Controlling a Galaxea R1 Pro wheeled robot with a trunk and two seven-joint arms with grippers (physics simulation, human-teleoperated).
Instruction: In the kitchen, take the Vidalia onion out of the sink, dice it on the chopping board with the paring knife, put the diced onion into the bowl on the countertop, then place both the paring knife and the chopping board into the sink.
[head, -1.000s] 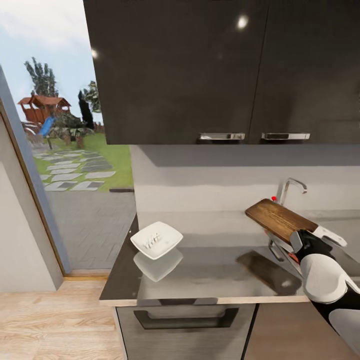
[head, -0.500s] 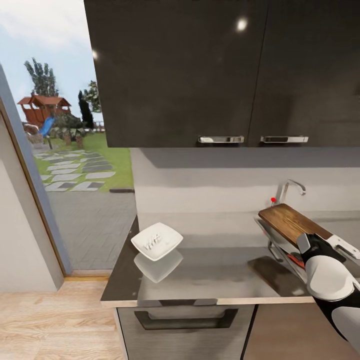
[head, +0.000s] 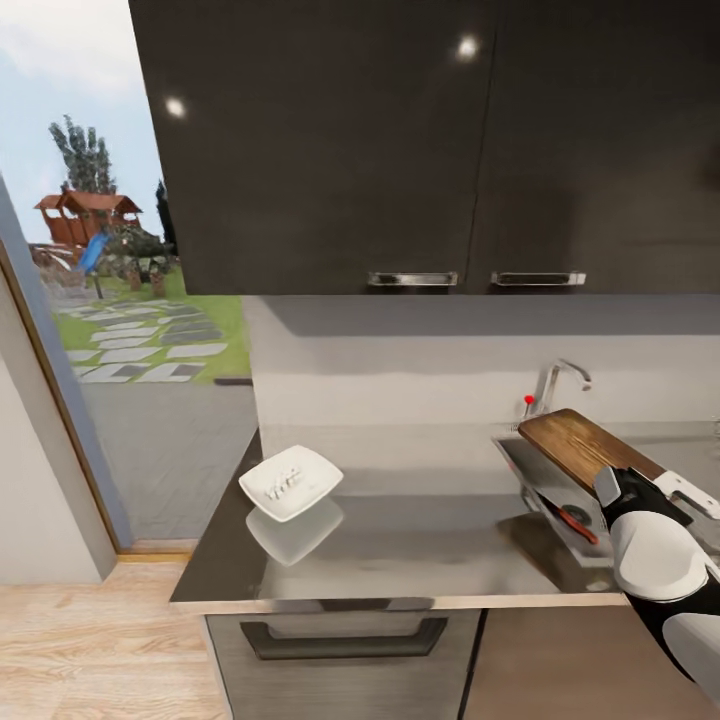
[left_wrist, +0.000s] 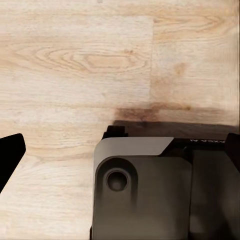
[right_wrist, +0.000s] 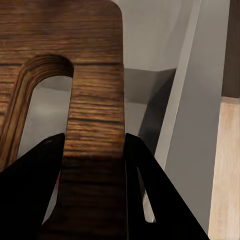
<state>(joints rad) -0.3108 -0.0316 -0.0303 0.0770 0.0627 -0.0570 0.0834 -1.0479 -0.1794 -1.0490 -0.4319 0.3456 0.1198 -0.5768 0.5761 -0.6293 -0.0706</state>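
My right gripper (right_wrist: 94, 165) is shut on the handle end of the brown wooden chopping board (right_wrist: 95, 115), one black finger (right_wrist: 42, 175) on each side beside the handle hole. From the head camera the chopping board (head: 580, 445) hangs tilted over the sink (head: 528, 470) at the right, held by the right gripper (head: 622, 487). The paring knife (head: 574, 519), with its red handle, lies in the sink under the board. The white bowl (head: 290, 482) sits on the grey countertop (head: 420, 550) at the left, with pale diced onion (head: 283, 488) in it. My left gripper (left_wrist: 120, 150) is open above the wooden floor.
A chrome faucet (head: 558, 380) with a red knob stands behind the sink. Dark upper cabinets (head: 420, 140) hang overhead. A drawer with a black bar handle (head: 345, 638) sits below the counter. A glass door (head: 130, 330) to the garden is at the left.
The right gripper carried the chopping board slightly to the right over the sink. The camera also shifted, sliding the whole scene left.
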